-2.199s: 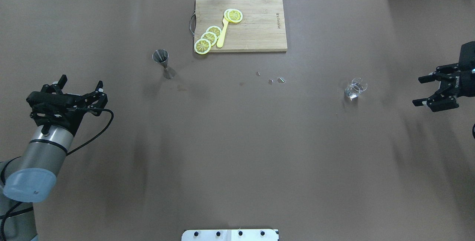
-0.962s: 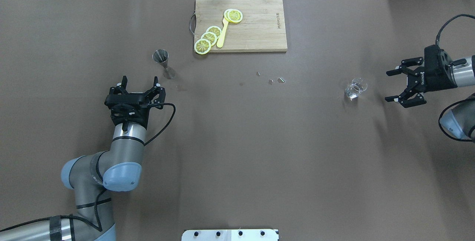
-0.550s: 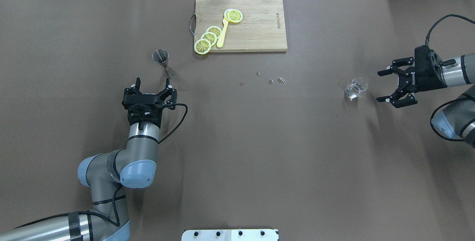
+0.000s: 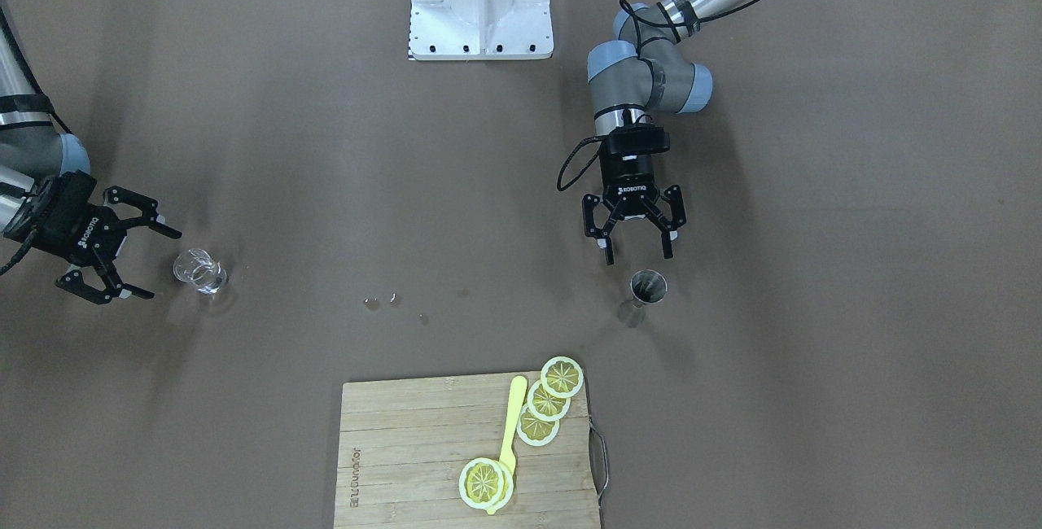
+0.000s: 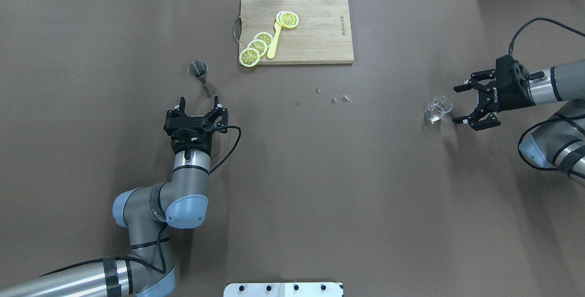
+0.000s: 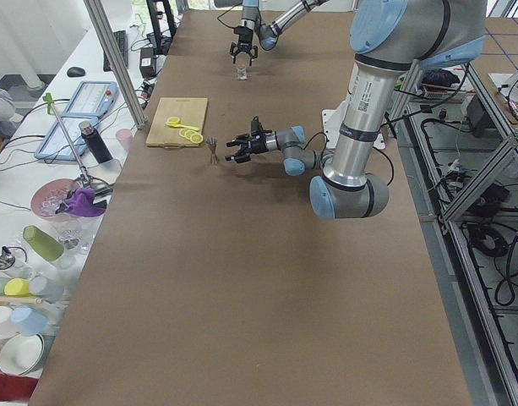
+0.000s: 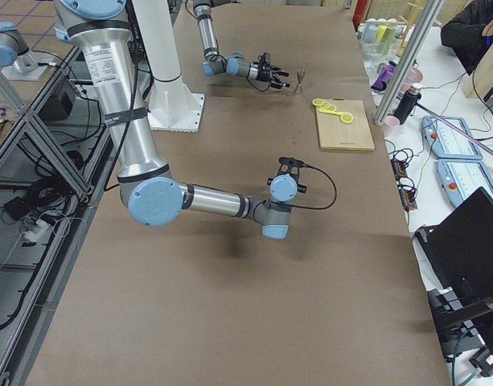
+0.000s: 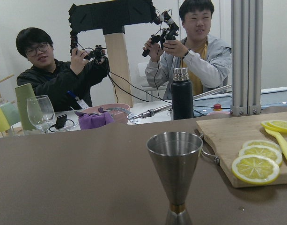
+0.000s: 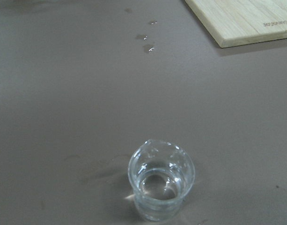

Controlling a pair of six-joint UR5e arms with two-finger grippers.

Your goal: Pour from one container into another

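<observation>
Two black two-finger grippers stand spread wide, gripping nothing. In the overhead view the left gripper (image 5: 199, 102) sits left of centre, just below the hourglass-shaped steel jigger (image 5: 201, 77), upright on the matte brown table (image 5: 320, 173). At mid-right, the right gripper (image 5: 456, 105) faces the small clear glass cup (image 5: 438, 108), upright and untouched. A wooden cutting board (image 5: 315, 36) bearing lemon slices (image 5: 250, 57) lies top centre.

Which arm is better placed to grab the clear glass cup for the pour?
Right. The right gripper, open, sits just beside the glass cup, jaws facing it. The left gripper, also open, is across the table by the jigger.
</observation>
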